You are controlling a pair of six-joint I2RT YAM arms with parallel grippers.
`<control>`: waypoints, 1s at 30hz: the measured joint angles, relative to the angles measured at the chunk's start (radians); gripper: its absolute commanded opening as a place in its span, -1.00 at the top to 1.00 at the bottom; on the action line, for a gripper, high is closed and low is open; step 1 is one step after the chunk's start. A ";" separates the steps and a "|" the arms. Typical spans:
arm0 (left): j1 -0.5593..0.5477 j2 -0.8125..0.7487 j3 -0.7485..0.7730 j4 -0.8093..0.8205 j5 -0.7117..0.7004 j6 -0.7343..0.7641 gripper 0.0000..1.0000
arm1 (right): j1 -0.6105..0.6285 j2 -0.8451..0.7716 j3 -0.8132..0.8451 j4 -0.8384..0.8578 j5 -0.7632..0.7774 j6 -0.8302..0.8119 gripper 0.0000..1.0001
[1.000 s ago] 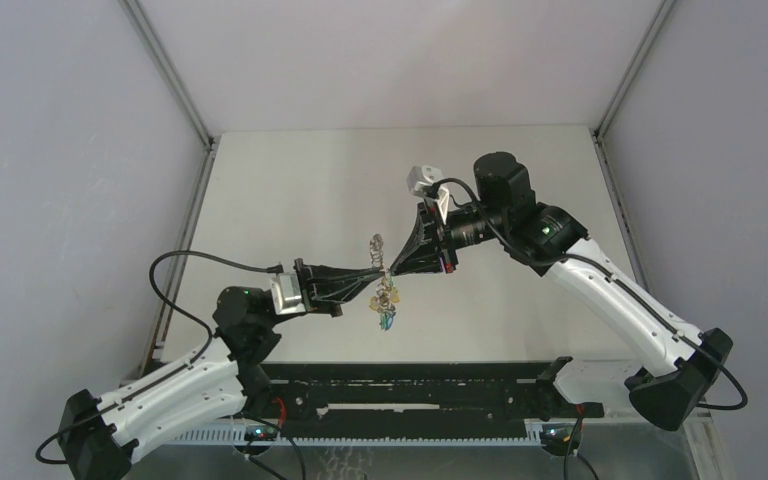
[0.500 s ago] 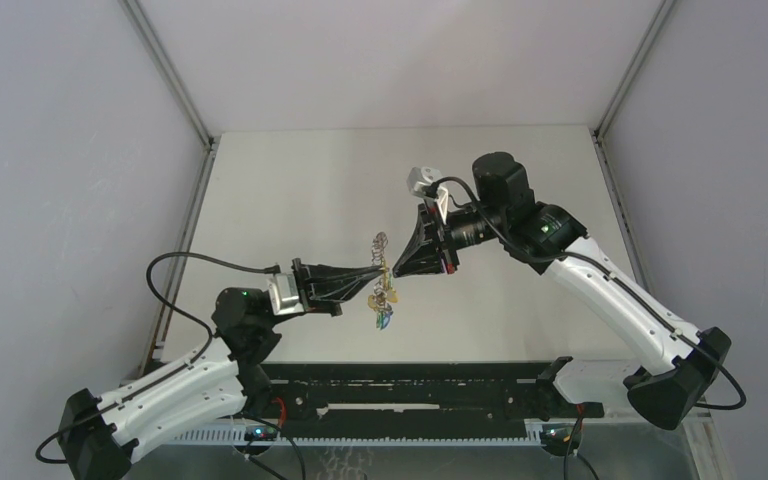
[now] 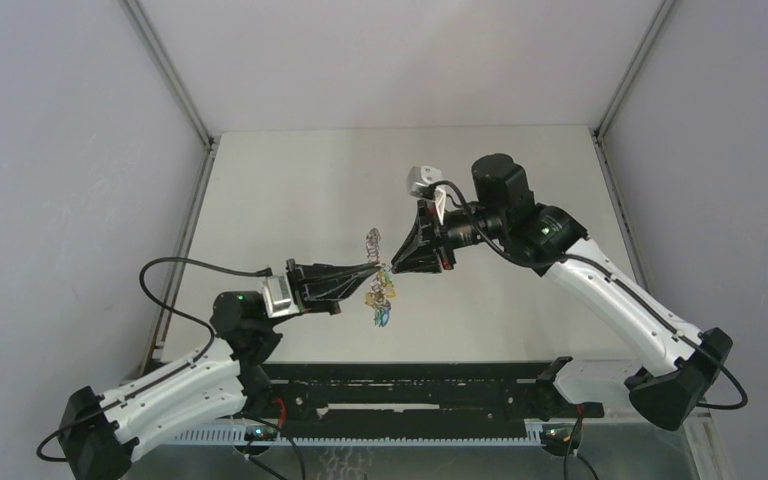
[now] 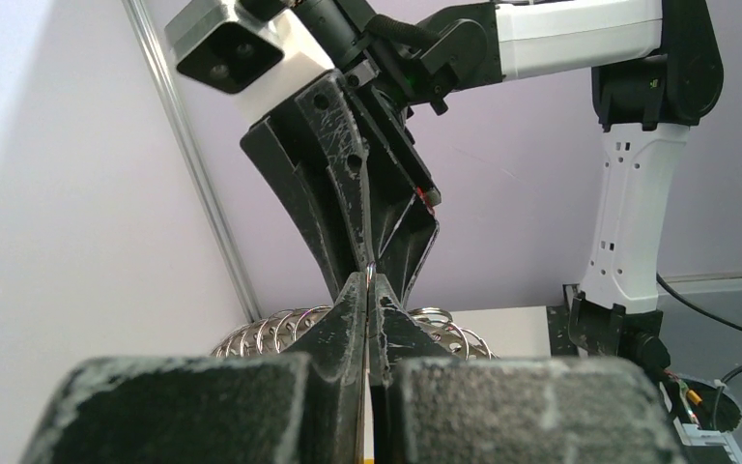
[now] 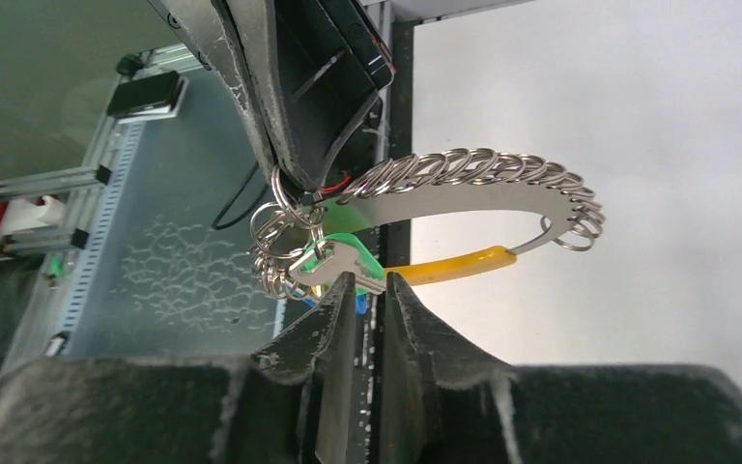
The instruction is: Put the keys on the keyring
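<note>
Left gripper is found with its jaws pressed together, pinching one end of the keyring. In the left wrist view a thin sliver of metal is seen between the closed fingertips. The keyring is held in the air over the middle of the table, between the two arms. It is seen as a curved silvery plate threaded with small rings, with a yellow-orange band attached. The keys hang in a cluster below the pinched end. The right gripper is noted with its jaws slightly apart, a narrow gap showing. A green-headed key lies just beyond its tips. Contact with that key cannot be determined.
</note>
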 measured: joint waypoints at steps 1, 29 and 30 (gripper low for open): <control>0.000 0.002 0.000 0.000 0.000 -0.003 1.00 | 0.000 -0.008 0.000 -0.001 0.012 -0.012 0.53; 0.000 0.053 -0.002 0.098 -0.001 -0.102 1.00 | 0.047 -0.130 -0.138 0.262 -0.019 -0.221 0.40; 0.000 0.056 -0.002 0.103 -0.001 -0.102 1.00 | 0.049 -0.130 -0.138 0.266 -0.020 -0.222 0.41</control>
